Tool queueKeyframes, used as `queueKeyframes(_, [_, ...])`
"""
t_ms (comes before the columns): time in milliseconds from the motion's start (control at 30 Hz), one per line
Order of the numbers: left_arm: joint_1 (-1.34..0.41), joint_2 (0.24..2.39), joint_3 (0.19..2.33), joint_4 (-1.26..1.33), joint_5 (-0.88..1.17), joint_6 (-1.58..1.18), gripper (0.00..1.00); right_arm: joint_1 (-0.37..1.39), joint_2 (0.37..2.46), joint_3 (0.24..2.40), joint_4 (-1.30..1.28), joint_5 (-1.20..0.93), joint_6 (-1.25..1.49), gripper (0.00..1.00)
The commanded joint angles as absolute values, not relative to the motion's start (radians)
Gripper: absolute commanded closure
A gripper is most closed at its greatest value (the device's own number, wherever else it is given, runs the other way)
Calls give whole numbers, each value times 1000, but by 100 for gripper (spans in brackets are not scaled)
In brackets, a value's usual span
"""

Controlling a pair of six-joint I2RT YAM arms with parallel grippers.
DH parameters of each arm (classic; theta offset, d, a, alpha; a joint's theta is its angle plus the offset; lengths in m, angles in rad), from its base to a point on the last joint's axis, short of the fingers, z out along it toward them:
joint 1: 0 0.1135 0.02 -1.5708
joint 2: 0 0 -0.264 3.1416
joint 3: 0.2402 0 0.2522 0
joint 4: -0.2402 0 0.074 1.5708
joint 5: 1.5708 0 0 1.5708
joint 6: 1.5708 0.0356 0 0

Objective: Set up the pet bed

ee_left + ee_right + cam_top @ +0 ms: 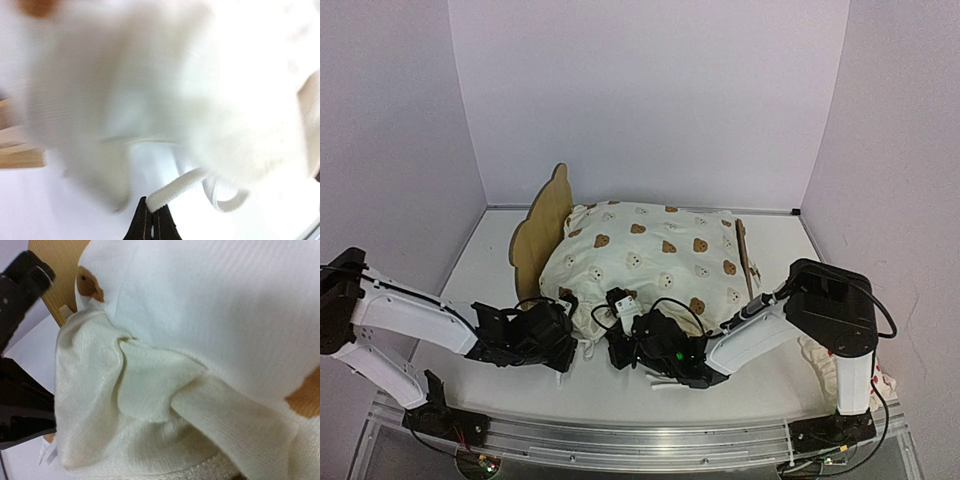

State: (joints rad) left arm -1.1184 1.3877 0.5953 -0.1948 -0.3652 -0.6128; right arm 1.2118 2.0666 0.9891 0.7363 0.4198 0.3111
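Observation:
The pet bed stands mid-table with its plywood headboard (542, 235) on the left and a low rail (744, 258) on the right. A cream bear-print cushion (650, 255) lies puffed over it and hides the base. My left gripper (568, 348) is at the cushion's front left corner. In the left wrist view its jaws (152, 212) are shut on a white tie strap (176, 186) of the cushion. My right gripper (616, 340) sits at the cushion's front edge. Bunched cream ruffle fabric (150, 405) covers its fingers, so any grip is hidden.
A small white pillow (825, 362) lies at the right behind the right arm. White walls close the table on three sides. The left arm's dark body (20, 405) is close on the left in the right wrist view, with headboard wood (55, 260) above.

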Motion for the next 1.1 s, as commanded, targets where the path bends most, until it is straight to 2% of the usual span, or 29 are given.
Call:
queueKeyframes(0, [-1080, 1231, 588, -387, -472, -719, 100, 1209, 2103, 1050, 756, 422, 445, 100])
queueKeyframes(200, [-973, 1102, 580, -454, -460, -790, 100, 1209, 2075, 972, 759, 494, 508, 100])
queueKeyframes(600, [-845, 1072, 683, -655, -630, -878, 100, 1200, 2067, 868, 769, 479, 611, 100])
queueKeyframes(900, [-784, 1059, 673, -683, -655, -936, 100, 1177, 2067, 815, 769, 524, 696, 100])
queueKeyframes(1067, [-683, 1030, 660, -649, -654, -930, 100, 1177, 2023, 744, 769, 604, 737, 100])
